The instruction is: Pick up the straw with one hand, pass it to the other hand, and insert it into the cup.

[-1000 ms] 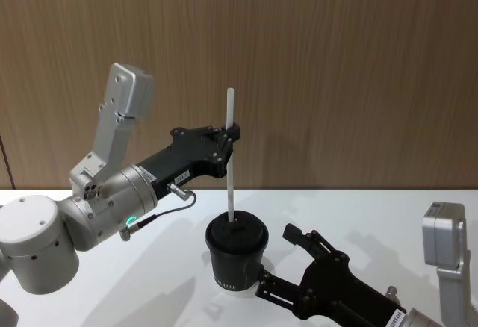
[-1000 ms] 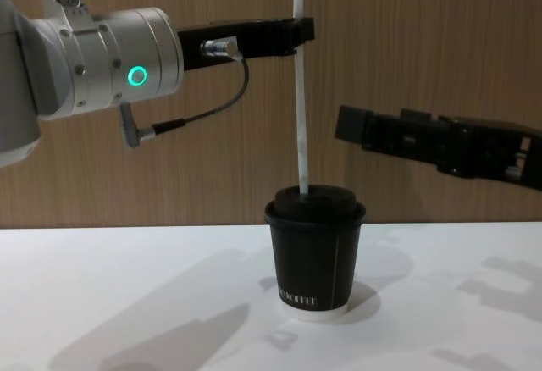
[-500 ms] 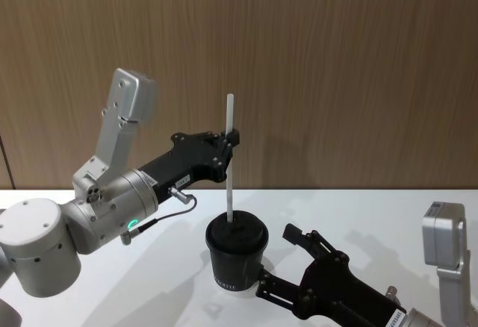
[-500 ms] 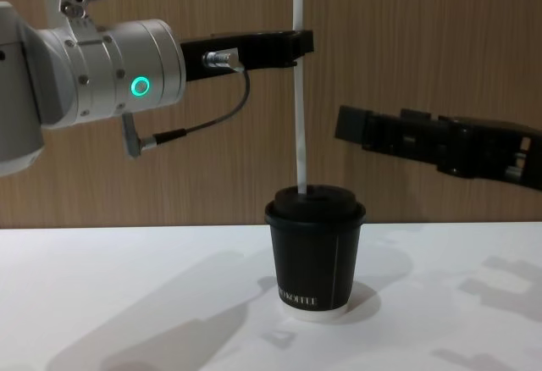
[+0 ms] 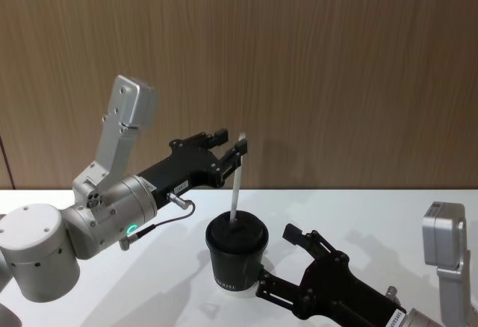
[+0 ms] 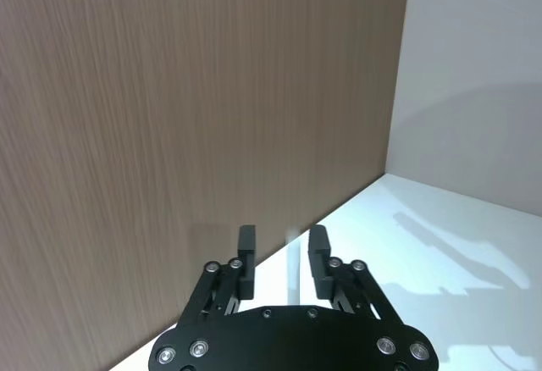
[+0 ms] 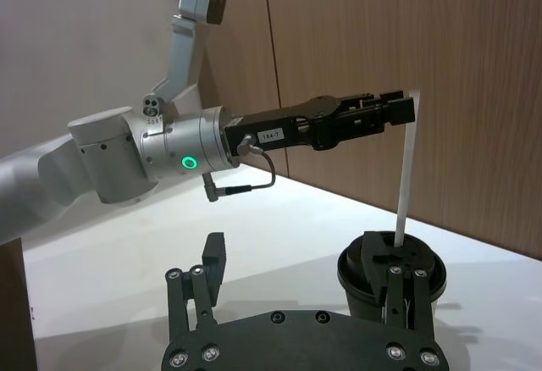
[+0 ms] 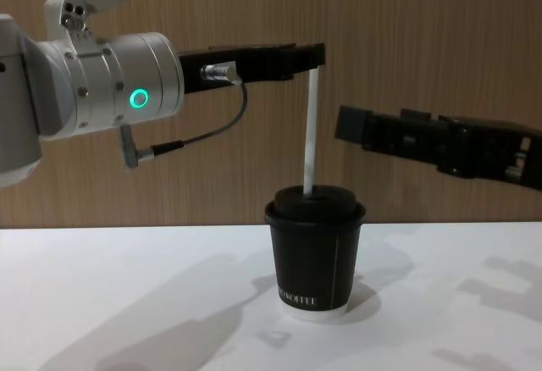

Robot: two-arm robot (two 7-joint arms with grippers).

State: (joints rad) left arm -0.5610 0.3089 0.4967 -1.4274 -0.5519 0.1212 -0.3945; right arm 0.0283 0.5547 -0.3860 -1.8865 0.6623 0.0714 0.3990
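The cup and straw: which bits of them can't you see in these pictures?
- How deep the straw goes: the cup's black lid hides its lower end, chest view.
- The cup's base, right wrist view: hidden behind the right gripper.
- The cup's white lettering, head view: too small to read.
- Most of the straw, left wrist view: a faint blur between the left gripper's open fingers.

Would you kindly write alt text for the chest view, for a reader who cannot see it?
A white straw stands in the lid of a black cup on a white table. The left claw, open, sits at the straw's top; the right claw hovers to the cup's right.
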